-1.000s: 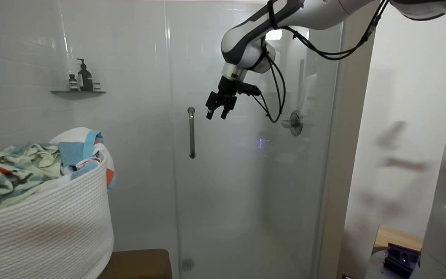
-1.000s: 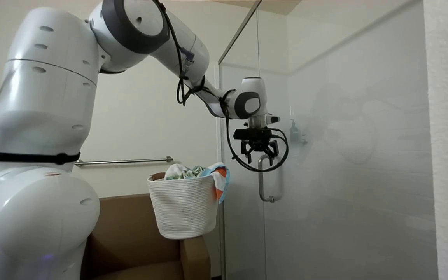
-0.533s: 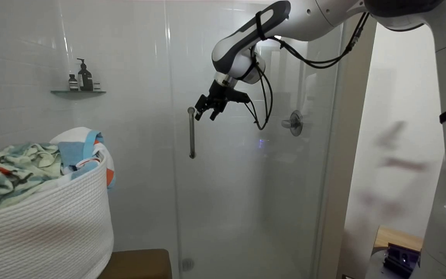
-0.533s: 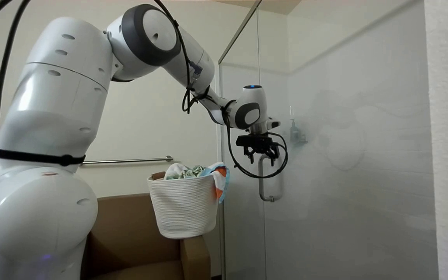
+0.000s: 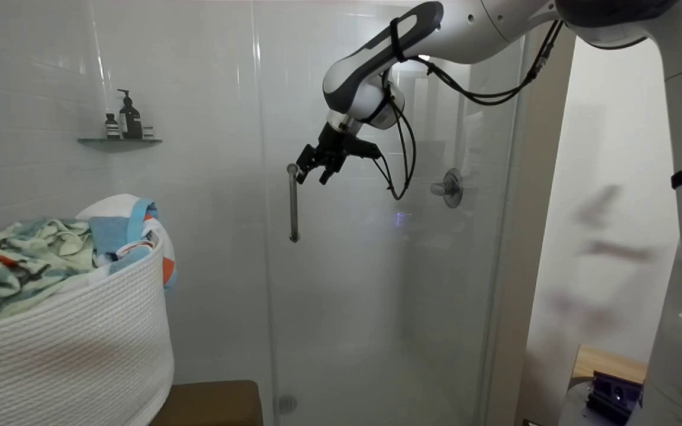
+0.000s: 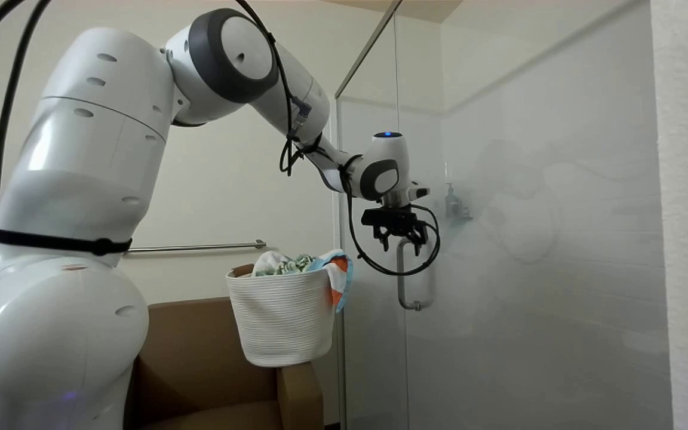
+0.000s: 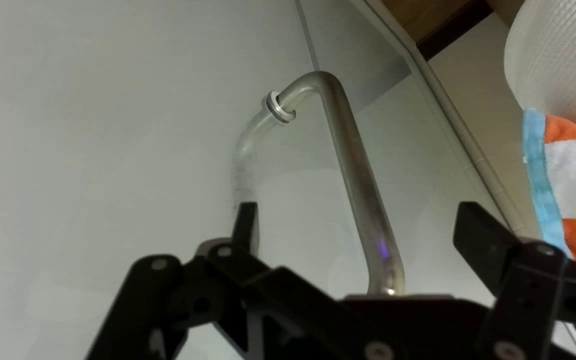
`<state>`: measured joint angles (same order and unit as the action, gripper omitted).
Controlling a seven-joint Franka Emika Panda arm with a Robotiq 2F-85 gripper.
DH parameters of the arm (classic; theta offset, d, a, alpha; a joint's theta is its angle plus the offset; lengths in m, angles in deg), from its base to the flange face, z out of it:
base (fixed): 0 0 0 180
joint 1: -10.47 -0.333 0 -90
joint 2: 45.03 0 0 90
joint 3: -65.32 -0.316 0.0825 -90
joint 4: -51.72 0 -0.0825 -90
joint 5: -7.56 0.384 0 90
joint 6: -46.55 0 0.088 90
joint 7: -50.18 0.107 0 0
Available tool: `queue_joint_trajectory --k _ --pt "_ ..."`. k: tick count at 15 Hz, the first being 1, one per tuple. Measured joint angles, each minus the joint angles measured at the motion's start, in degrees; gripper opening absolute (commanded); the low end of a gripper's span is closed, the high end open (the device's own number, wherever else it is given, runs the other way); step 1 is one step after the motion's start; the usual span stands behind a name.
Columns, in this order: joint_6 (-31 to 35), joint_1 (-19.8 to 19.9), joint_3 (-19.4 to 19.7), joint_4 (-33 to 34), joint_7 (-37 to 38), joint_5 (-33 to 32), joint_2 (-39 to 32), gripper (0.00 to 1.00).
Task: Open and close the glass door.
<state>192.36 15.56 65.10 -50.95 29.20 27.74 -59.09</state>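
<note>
Your gripper (image 7: 358, 221) has its two fingers (image 7: 245, 225) standing well apart, nothing pinched; in the wrist view the silver bar handle (image 7: 358, 175) shows between them, its near end hidden by the gripper's body. Compared with a second ago, it stands nearer the handle's upper bend in the first exterior view — and over the last half second it scarcely shifts. For your task, this probably marks the end of the approach; a grasp, or a hook around the bar, is likely the step in hand. Whether either finger touches the metal, you cannot tell. The gripper points mostly downward; your arm (image 6: 305, 74) reaches over from above, elbow high, forearm sloping down to the wrist. The glass door (image 5: 370, 272) carries the handle near its free edge and appears shut, in line with the neighbouring plain panel (image 6: 374, 358), so opening and closing both seem to lie ahead of you. Farther out, a white basket (image 6: 284, 322) stands near that panel, a blue-edged cloth (image 7: 568, 180) hanging over its side — it may crowd the door's path as you pull.
</note>
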Motion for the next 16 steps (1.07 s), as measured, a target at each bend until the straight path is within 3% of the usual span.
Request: queue_joint_trajectory --k 4,8,12,16 --pt "5.0 1.8 -4.0 -3.4 -5.7 10.7 -0.3 1.0" --pt "14.6 2.8 -7.1 -6.5 -14.9 21.3 -1.9 1.0" --pt "21.1 5.0 -12.1 -5.6 -27.8 33.2 -4.8 1.0" --pt "21.3 8.5 -17.4 -1.6 -41.3 43.0 -8.4 1.0"
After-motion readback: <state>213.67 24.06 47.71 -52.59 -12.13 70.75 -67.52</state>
